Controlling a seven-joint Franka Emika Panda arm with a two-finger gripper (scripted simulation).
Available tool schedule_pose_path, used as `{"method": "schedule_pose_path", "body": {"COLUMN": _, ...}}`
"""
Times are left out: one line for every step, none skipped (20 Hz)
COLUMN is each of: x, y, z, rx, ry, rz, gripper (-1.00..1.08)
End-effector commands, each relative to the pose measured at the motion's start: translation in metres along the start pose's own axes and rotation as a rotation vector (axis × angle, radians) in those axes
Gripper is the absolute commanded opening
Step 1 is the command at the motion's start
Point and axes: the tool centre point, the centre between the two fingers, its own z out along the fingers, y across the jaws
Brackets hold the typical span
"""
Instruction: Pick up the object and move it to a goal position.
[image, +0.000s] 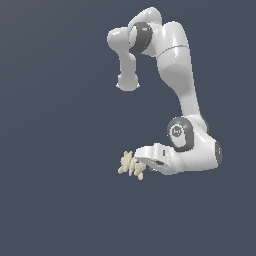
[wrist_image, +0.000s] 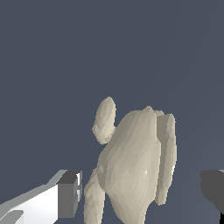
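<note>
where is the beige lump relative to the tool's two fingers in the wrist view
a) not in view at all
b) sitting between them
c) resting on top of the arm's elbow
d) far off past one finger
b, the beige lump sits in the gap of the tool, with one finger on one side and the other finger on the opposite side, neither visibly pressed against it.

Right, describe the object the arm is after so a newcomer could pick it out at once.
Start at the white robot arm and follow it down to its gripper near the bottom of the exterior view. The object sits right at the gripper's tip, on the exterior view's left. It is a small cream-beige cluster of lumpy pointed lobes, the only non-white thing against the plain dark backdrop.
</note>
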Motion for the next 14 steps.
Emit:
{"method": "schedule_pose_path", "body": {"x": 0.001, "y": 0.002, "z": 0.005, "rx": -0.011, "ry": -0.008, "rz": 0.006, "gripper": 1.08}}
{"method": "schedule_pose_path", "body": {"x": 0.001, "y": 0.003, "z": 0.007, "rx": -0.014, "ry": -0.011, "rz": 0.007, "gripper": 1.08}}
{"method": "schedule_pose_path", "body": {"x": 0.001, "y": 0.003, "z": 0.008, "rx": -0.018, "ry": -0.012, "rz": 0.009, "gripper": 1.08}}
{"method": "schedule_pose_path", "body": {"x": 0.001, "y": 0.002, "z": 0.008, "rx": -0.021, "ry": -0.011, "rz": 0.011, "gripper": 1.08}}
{"method": "schedule_pose_path", "body": {"x": 0.001, "y": 0.002, "z": 0.007, "rx": -0.026, "ry": -0.009, "rz": 0.012, "gripper": 1.08}}
{"method": "schedule_pose_path", "body": {"x": 0.001, "y": 0.000, "z": 0.006, "rx": -0.031, "ry": -0.006, "rz": 0.015, "gripper": 1.08}}
{"method": "schedule_pose_path", "body": {"x": 0.001, "y": -0.001, "z": 0.006, "rx": -0.038, "ry": -0.004, "rz": 0.018, "gripper": 1.08}}
{"method": "schedule_pose_path", "body": {"x": 0.001, "y": -0.002, "z": 0.005, "rx": -0.046, "ry": -0.002, "rz": 0.021, "gripper": 1.08}}
{"method": "schedule_pose_path", "body": {"x": 0.001, "y": -0.003, "z": 0.004, "rx": -0.054, "ry": 0.001, "rz": 0.025, "gripper": 1.08}}
{"method": "schedule_pose_path", "body": {"x": 0.001, "y": -0.004, "z": 0.004, "rx": -0.062, "ry": 0.004, "rz": 0.029, "gripper": 1.08}}
{"method": "schedule_pose_path", "body": {"x": 0.000, "y": -0.005, "z": 0.003, "rx": -0.069, "ry": 0.007, "rz": 0.032, "gripper": 1.08}}
{"method": "schedule_pose_path", "body": {"x": 0.000, "y": -0.006, "z": 0.003, "rx": -0.075, "ry": 0.009, "rz": 0.035, "gripper": 1.08}}
{"method": "schedule_pose_path", "body": {"x": 0.000, "y": -0.007, "z": 0.002, "rx": -0.080, "ry": 0.011, "rz": 0.037, "gripper": 1.08}}
{"method": "schedule_pose_path", "body": {"x": 0.000, "y": -0.007, "z": 0.002, "rx": -0.083, "ry": 0.012, "rz": 0.039, "gripper": 1.08}}
